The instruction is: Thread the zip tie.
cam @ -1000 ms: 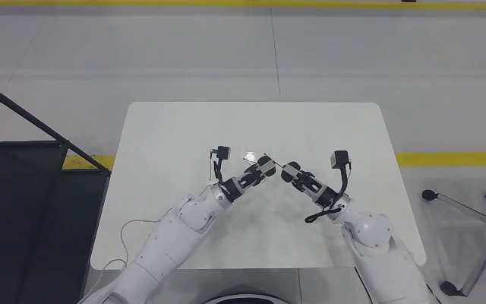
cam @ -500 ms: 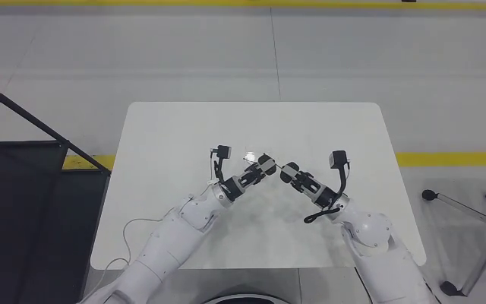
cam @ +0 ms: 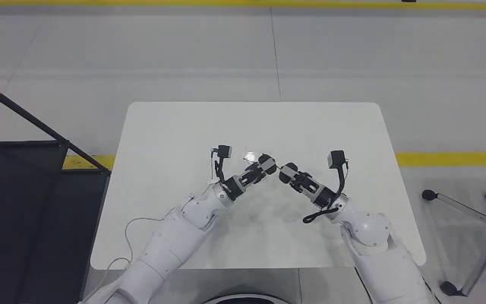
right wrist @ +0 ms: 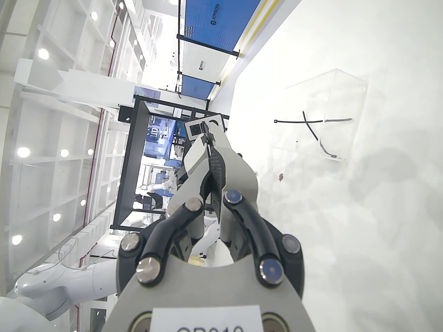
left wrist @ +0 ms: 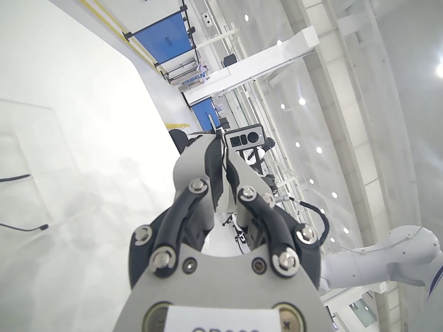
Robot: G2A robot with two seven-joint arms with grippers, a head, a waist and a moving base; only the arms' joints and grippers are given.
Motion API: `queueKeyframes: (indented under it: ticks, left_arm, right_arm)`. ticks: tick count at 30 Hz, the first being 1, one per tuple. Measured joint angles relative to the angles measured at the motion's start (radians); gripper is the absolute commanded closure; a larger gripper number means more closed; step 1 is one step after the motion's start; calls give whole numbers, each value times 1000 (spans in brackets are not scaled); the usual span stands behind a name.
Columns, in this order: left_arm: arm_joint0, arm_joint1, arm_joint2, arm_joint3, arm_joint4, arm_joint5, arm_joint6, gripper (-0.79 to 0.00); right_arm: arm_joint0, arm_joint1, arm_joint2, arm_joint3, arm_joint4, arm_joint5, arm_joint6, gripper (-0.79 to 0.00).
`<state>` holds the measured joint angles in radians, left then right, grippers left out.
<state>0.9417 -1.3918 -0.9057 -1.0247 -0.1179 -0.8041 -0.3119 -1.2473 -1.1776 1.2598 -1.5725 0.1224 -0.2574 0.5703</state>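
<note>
Both grippers meet above the middle of the white table [cam: 152, 152], tips almost touching. My left gripper [cam: 266, 163] is nearly shut, and in its wrist view a thin black zip tie [left wrist: 223, 155] is pinched between the fingertips [left wrist: 193, 153]. My right gripper [cam: 286, 171] is shut, with a black end of the zip tie [right wrist: 207, 132] sticking out past its closed fingertips [right wrist: 221, 146]. A thin dark line [cam: 276, 166] spans the small gap between the two grippers. Which end is the head and which the tail I cannot tell.
A clear plastic box [right wrist: 323, 115] lies on the table beside the grippers, with spare black zip ties [right wrist: 313, 122] in it; the left wrist view shows the box [left wrist: 38, 139] and loose ties [left wrist: 24, 228]. A dark-framed rack [cam: 30, 197] stands left of the table.
My right gripper has crept a little toward the left gripper, narrowing the gap between them. The left gripper has stayed about where it was.
</note>
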Motion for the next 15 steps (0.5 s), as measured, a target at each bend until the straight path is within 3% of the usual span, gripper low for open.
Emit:
queueKeyframes:
  ticks: [6, 8, 15]
  left_arm:
    - [2, -4, -7, 2, 9, -25, 1, -68]
    - [4, -4, -10, 3, 19, -45, 0, -3]
    - [8, -9, -17, 12, 63, -93, 25, 0]
  right_arm:
    - [2, 0, -2, 1, -3, 3, 4, 0]
    - [3, 0, -3, 2, -4, 4, 7, 0]
    - [8, -1, -9, 5, -9, -2, 14, 0]
